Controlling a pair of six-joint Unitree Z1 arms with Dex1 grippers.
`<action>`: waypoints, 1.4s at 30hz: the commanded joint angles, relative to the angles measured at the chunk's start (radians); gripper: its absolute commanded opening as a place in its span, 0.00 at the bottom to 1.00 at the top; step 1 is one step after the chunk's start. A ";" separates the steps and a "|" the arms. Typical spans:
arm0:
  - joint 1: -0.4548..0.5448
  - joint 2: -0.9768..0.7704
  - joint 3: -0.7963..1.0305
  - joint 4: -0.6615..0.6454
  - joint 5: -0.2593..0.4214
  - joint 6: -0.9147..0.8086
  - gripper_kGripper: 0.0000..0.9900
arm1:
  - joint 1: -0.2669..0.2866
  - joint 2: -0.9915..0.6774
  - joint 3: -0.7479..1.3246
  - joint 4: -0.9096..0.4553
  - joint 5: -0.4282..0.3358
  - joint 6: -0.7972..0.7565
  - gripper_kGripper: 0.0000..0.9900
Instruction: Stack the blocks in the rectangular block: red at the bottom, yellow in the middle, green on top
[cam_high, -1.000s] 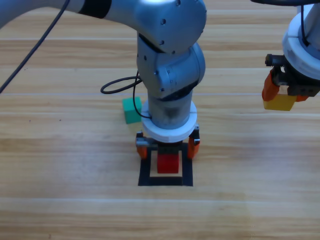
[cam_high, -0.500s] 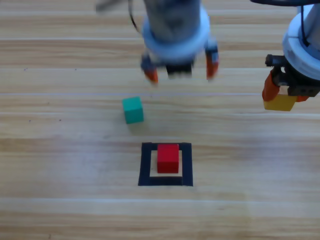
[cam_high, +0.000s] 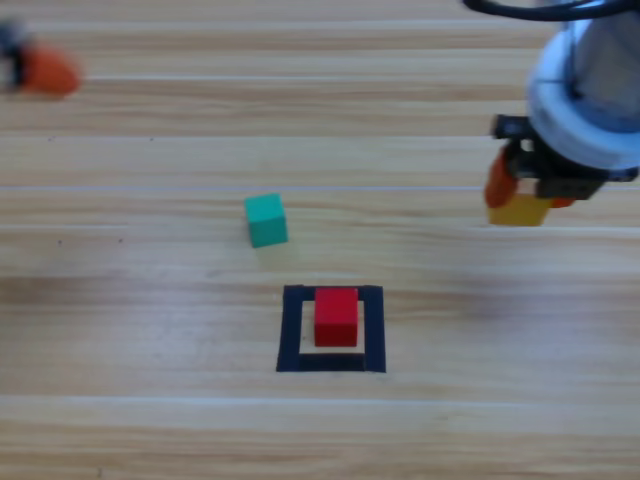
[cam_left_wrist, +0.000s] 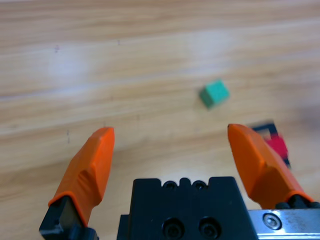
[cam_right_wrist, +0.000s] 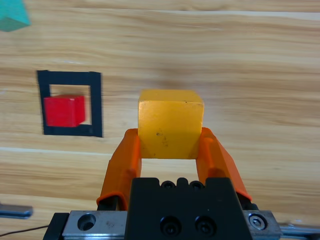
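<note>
My right gripper (cam_right_wrist: 170, 145) clamped yellow (cam_right_wrist: 170, 123); I needed it centred, square, low over red (cam_high: 336, 316) before letting go. Left gripper (cam_left_wrist: 172, 155) spread, empty.

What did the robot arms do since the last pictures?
The left tool let go of the red cube in the tape square, lifted and pulled back to the top left corner, jaws open. The right tool moved a bit left, still holding the yellow cube. The red and green cube stayed put.

left end effector (cam_high: 40, 70) withdrawn to upper-left edge, right end effector (cam_high: 528, 192) with yellow cube (cam_high: 518, 209) shifted left
</note>
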 joint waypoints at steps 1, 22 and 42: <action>0.138 -0.089 0.047 0.014 -0.190 0.110 0.99 | 0.127 0.180 -0.077 -0.016 0.014 0.042 0.28; 0.140 -0.197 0.157 0.030 -0.208 0.191 0.99 | 0.211 0.442 -0.429 0.072 0.021 0.088 0.28; 0.142 -0.174 0.194 -0.010 -0.242 0.177 0.99 | 0.214 0.479 -0.467 0.126 0.021 0.131 0.28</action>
